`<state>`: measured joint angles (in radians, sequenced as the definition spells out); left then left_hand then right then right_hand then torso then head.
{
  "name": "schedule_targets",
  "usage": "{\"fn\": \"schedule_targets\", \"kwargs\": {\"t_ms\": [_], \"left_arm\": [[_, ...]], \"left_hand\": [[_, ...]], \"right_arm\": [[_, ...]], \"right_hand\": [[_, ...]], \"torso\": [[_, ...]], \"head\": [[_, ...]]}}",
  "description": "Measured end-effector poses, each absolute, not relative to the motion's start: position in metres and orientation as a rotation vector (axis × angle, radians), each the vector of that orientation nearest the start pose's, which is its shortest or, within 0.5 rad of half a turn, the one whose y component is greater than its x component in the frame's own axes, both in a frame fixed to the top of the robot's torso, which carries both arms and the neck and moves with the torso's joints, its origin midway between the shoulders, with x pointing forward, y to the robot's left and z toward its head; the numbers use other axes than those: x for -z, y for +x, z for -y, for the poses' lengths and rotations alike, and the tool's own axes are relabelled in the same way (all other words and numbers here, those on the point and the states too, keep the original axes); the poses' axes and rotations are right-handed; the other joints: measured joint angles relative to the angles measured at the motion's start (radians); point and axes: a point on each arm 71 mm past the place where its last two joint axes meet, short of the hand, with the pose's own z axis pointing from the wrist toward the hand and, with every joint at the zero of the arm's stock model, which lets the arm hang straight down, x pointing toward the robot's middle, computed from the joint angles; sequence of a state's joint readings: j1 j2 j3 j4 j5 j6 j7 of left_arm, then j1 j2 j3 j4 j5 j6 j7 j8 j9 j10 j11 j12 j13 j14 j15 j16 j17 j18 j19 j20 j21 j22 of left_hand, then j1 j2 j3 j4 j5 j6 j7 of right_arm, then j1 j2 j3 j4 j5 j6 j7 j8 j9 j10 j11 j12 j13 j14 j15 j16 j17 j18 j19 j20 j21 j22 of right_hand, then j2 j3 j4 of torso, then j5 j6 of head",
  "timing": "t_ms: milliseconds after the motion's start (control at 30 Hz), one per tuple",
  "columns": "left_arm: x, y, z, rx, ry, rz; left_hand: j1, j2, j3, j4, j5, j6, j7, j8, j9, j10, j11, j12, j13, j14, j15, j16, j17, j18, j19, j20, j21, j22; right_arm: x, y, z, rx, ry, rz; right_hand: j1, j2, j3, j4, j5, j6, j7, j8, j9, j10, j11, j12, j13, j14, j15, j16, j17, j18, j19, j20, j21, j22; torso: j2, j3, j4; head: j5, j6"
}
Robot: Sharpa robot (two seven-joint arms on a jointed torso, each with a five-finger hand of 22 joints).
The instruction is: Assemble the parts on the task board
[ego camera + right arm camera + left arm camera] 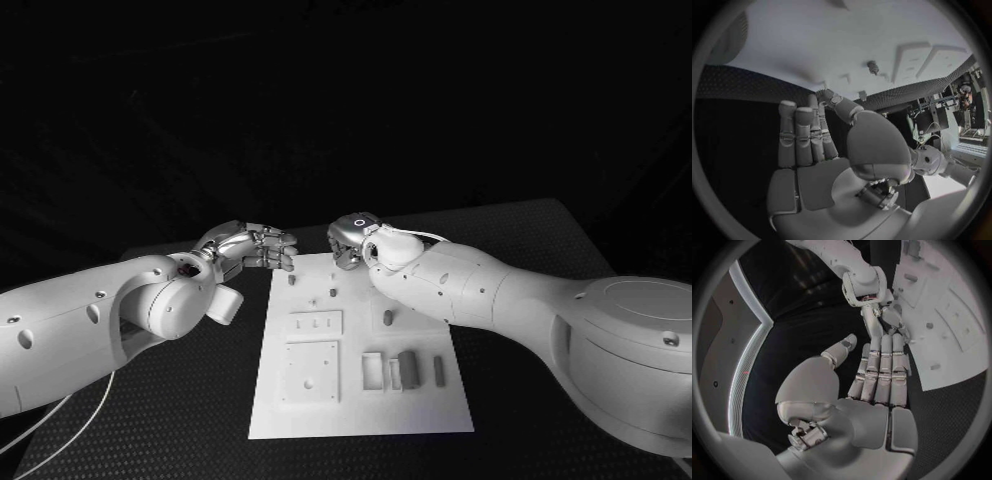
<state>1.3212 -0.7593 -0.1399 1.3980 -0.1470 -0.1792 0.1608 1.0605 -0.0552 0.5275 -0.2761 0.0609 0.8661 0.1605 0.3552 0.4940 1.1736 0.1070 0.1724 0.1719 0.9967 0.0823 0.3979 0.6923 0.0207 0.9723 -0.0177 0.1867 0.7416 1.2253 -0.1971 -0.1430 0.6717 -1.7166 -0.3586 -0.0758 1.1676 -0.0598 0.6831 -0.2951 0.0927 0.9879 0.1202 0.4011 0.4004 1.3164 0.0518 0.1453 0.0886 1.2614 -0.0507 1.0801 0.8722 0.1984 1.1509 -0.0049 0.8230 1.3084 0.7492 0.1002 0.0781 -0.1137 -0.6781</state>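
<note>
The white task board point(361, 400) lies in the middle of the black table. Grey parts lie at its near right: a block point(408, 368) and a thin bar point(438, 370). A small peg point(330, 293) stands further up the board. My left hand point(254, 246) hovers off the board's far left corner. Its fingers point(879, 375) are straight and together, the thumb apart, with nothing in them. My right hand point(352, 240) hangs over the board's far edge. Its fingers point(801, 135) are curled, the thumb tip against the forefinger, perhaps on something small. The board point(817, 45) and a peg point(873, 66) lie beyond them.
The board carries raised square plates point(312, 372) and recesses on its left half. Black table point(173, 420) surrounds it on all sides. In the left wrist view the right hand point(879, 315) sits just past my left fingertips, next to the board point(948, 325).
</note>
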Motion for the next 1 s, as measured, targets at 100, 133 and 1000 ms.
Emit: {"fn": "schedule_targets", "kwargs": {"t_ms": [100, 133, 1000], "left_arm": [[0.1745, 0.5168, -0.1951, 1.404, -0.948, -1.736], [0.1745, 0.5168, -0.1947, 1.405, -0.947, -1.736], [0.1745, 0.5190, -0.1916, 1.404, -0.945, -1.736]], "left_hand": [[0.000, 0.000, 0.000, 0.000, 0.000, 0.000, 0.000, 0.000, 0.000, 0.000, 0.000, 0.000, 0.000, 0.000, 0.000, 0.000, 0.000, 0.000, 0.000, 0.000, 0.000, 0.000], [0.000, 0.000, 0.000, 0.000, 0.000, 0.000, 0.000, 0.000, 0.000, 0.000, 0.000, -0.001, 0.000, 0.000, 0.000, 0.000, 0.000, 0.000, 0.000, 0.000, -0.001, 0.000], [0.000, 0.000, 0.000, 0.000, 0.000, 0.000, 0.000, -0.004, 0.000, 0.000, 0.000, -0.004, 0.001, 0.000, 0.000, -0.004, 0.003, 0.000, 0.000, 0.000, -0.004, 0.001]], "right_arm": [[0.2228, 0.5923, 0.0966, -0.293, -0.439, -1.548], [0.2229, 0.5926, 0.0972, -0.292, -0.438, -1.548], [0.2235, 0.5935, 0.0955, -0.284, -0.446, -1.551]], "right_hand": [[0.000, 0.000, 0.000, 0.000, 0.000, 0.000, 0.000, 0.000, 0.000, 0.000, 0.000, 0.000, 0.000, 0.000, 0.000, 0.000, 0.000, 0.000, 0.000, -0.001, 0.000, 0.000], [0.000, 0.000, 0.000, 0.000, 0.000, 0.000, 0.000, 0.000, 0.000, 0.000, 0.000, 0.000, 0.000, 0.000, 0.000, 0.000, 0.000, 0.000, 0.000, -0.001, 0.000, 0.000], [0.003, -0.003, 0.003, 0.003, 0.000, 0.000, 0.000, -0.003, 0.000, 0.000, 0.004, -0.007, 0.002, -0.005, -0.001, 0.000, 0.000, 0.000, -0.001, -0.001, 0.004, 0.000]], "torso": [[0.001, 0.0003, -0.0004], [0.001, 0.0004, -0.0003], [0.006, 0.0004, -0.0001]], "head": [[0.001, -0.001], [0.002, -0.002], [0.011, -0.012]]}}
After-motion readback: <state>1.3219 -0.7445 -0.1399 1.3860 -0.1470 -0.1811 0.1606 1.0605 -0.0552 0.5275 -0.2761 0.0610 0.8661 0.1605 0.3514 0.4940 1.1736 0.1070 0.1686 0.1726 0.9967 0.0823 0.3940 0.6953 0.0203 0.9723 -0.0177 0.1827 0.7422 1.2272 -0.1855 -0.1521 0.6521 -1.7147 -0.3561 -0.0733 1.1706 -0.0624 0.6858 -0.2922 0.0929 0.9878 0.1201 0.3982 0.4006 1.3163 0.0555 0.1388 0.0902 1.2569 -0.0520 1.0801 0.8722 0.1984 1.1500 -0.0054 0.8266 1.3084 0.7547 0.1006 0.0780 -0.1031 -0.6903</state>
